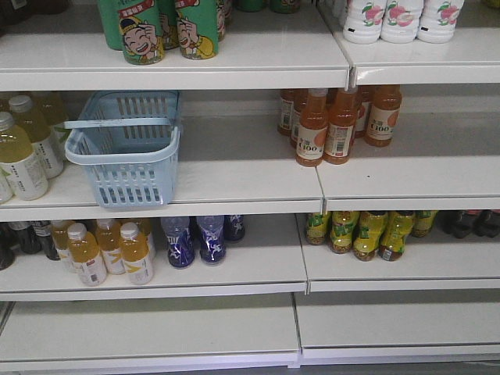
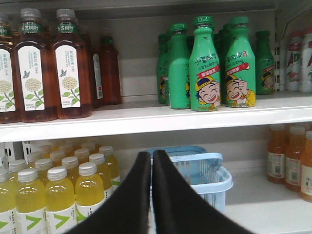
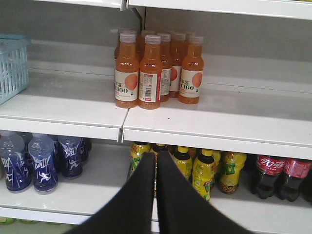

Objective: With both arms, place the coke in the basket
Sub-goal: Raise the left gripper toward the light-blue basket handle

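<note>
Stocked shelves (image 1: 234,176) ahead; left jaws and right jaws each pressed together, gripping nothing.

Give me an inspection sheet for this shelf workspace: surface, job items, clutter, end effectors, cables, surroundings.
Surface: white shelf, middle tier, partly stocked.
Job's things: light blue basket upright on that tier, looks empty; Coke: bottles on the tier below, at the right.
Clutter: orange juice bottles to the right of the basket; yellow drink bottles to its left; green cartoon bottles on the tier above.
Grippers: left end effector shut, empty; right end effector shut, empty.
Cables: nothing seen.
Surroundings: more stocked shelving only.
</note>
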{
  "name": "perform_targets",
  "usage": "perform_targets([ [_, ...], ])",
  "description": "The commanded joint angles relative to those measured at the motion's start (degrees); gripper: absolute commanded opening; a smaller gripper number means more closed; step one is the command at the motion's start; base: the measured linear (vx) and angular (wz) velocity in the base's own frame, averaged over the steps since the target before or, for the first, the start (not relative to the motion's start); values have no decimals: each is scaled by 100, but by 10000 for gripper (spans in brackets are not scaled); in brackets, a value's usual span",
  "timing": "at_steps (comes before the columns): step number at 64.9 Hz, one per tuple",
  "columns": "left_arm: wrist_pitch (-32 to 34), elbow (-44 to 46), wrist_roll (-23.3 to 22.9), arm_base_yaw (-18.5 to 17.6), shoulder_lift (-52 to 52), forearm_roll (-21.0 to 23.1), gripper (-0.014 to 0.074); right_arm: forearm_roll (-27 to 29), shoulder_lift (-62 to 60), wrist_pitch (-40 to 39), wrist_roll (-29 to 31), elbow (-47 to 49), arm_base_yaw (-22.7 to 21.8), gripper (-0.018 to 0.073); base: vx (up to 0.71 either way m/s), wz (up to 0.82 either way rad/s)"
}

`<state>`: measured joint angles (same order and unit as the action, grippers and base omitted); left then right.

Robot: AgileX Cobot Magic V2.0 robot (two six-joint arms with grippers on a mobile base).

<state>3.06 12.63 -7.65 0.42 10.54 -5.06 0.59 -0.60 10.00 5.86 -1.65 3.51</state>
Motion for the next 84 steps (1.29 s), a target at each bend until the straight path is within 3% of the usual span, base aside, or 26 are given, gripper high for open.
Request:
perform_targets([
  [1,26,706,82,-18,682,23,-6,-8,-74,-428,22,-40,-2,-2,0,0],
  [10,-538,1305,181,-29,1507,28,-6,-8,-74,-418,22,-40,-2,-2,0,0],
  [25,-15,1349,156,-29,1877,67,-6,-8,-74,-418,22,-40,-2,-2,0,0],
  [41,-259,1349,156,-29,1877,343,23,-8,-74,-418,22,-40,-2,-2,0,0],
  [51,-500,1349,167,-29,1877,343,131,-8,-74,-418,22,-40,-2,-2,0,0],
  [69,-862,1349,179,-29,1877,343,418,-8,-74,-418,22,-40,-2,-2,0,0],
  [78,-869,1349,179,-29,1877,343,503,-8,-74,-426,22,-40,-2,-2,0,0],
  [84,-759,1349,172,-29,1872,355,510,-8,-74,-426,22,-40,-2,-2,0,0],
])
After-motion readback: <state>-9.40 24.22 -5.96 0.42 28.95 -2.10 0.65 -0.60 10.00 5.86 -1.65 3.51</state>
